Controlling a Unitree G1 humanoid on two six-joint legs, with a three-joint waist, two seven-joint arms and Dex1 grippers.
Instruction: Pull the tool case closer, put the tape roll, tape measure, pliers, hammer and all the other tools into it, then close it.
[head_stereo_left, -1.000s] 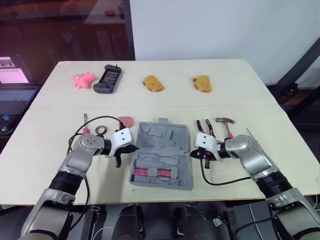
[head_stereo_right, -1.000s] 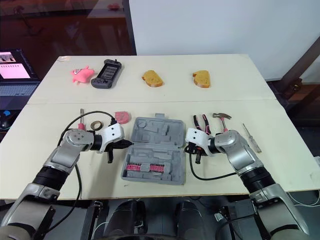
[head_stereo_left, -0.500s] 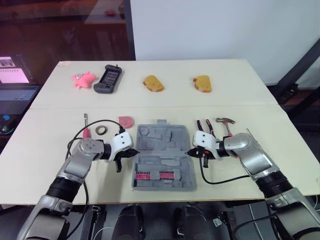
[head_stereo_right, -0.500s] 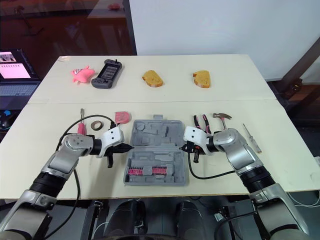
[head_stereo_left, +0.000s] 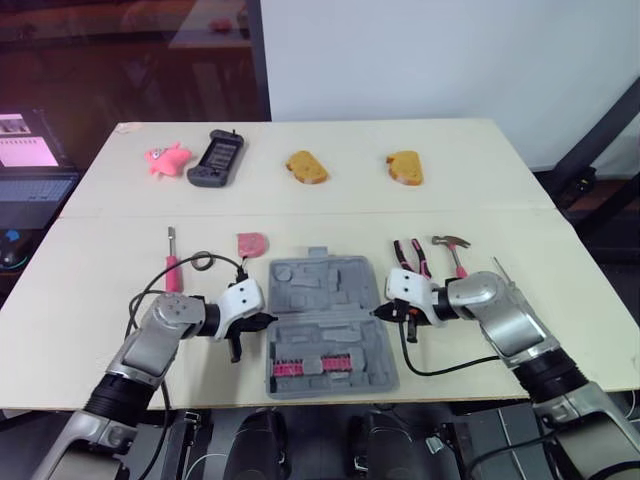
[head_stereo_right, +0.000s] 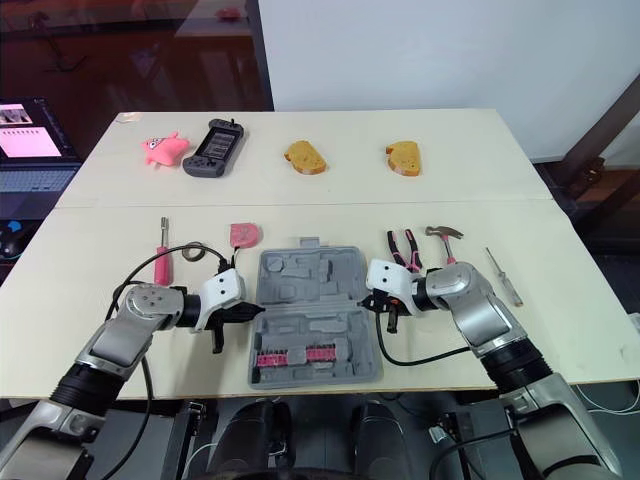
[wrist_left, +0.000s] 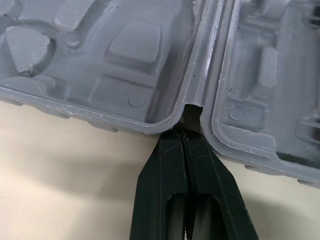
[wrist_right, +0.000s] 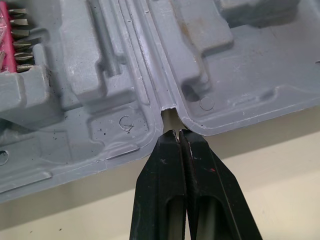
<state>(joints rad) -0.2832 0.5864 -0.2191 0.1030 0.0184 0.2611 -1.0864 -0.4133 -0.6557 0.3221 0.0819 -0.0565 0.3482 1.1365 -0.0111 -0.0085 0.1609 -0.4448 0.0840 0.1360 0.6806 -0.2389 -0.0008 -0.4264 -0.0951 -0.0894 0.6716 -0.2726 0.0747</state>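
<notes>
The grey tool case (head_stereo_left: 325, 318) lies open near the table's front edge, with a pink bit strip (head_stereo_left: 315, 367) in its near half. My left gripper (head_stereo_left: 262, 321) is shut, its tips pressed into the hinge notch on the case's left side (wrist_left: 187, 137). On the opposite side, my right gripper (head_stereo_left: 378, 312) is also shut, its tips at the hinge gap (wrist_right: 177, 134). A tape roll (head_stereo_left: 200, 261), a pink tape measure (head_stereo_left: 251, 243) and a pink-handled screwdriver (head_stereo_left: 171, 270) lie left of the case. Pliers (head_stereo_left: 410, 253), a hammer (head_stereo_left: 452, 247) and a second screwdriver (head_stereo_right: 497, 275) lie to the right.
Along the far half of the table sit a pink toy (head_stereo_left: 165, 157), a black handheld device (head_stereo_left: 216, 158) and two bread pieces (head_stereo_left: 306, 166) (head_stereo_left: 405, 166). A laptop (head_stereo_left: 30, 160) stands off the table's left side.
The open case has slid toward the table's front edge, with both shut grippers moving along at its hinge ends. The loose tools have stayed in place.
</notes>
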